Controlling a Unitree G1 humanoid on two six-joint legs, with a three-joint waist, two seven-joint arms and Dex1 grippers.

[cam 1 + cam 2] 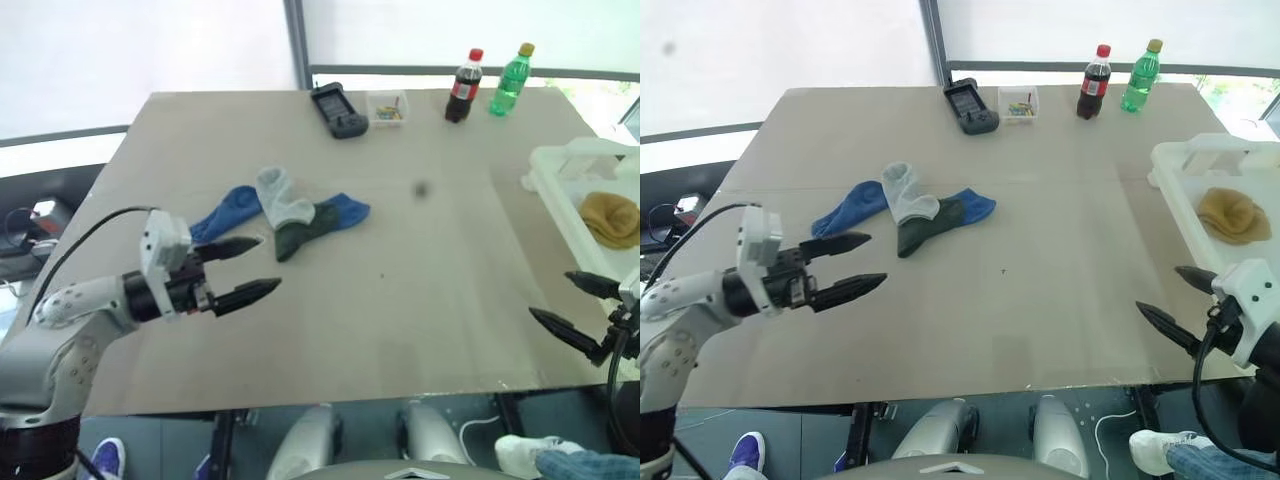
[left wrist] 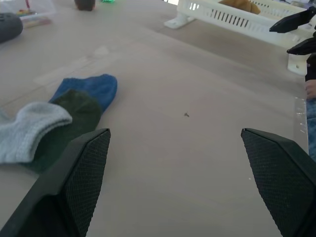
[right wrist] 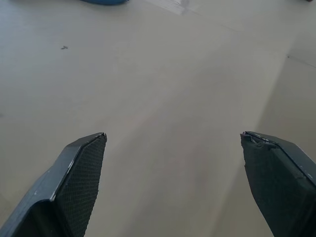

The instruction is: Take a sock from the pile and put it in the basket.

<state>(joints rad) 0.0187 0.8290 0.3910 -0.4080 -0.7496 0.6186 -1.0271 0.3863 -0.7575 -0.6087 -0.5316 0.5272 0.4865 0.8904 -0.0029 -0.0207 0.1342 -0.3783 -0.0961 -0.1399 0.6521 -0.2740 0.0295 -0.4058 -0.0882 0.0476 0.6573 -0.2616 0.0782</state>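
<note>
While the desk (image 1: 1040,300) carries the basket (image 1: 1180,190) on its right edge with what looks like a mustard sock (image 1: 1234,215) inside, the pile (image 1: 905,210) sits left of centre, and left gripper (image 1: 855,262) and right gripper (image 1: 1175,300) gape wide, empty.

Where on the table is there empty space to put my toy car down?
The widest bare patch of the table lies between the pile of socks and the basket. Another lies between the pile and the phone. The far edge is crowded: phone, small clear box, cola bottle, green bottle.
</note>
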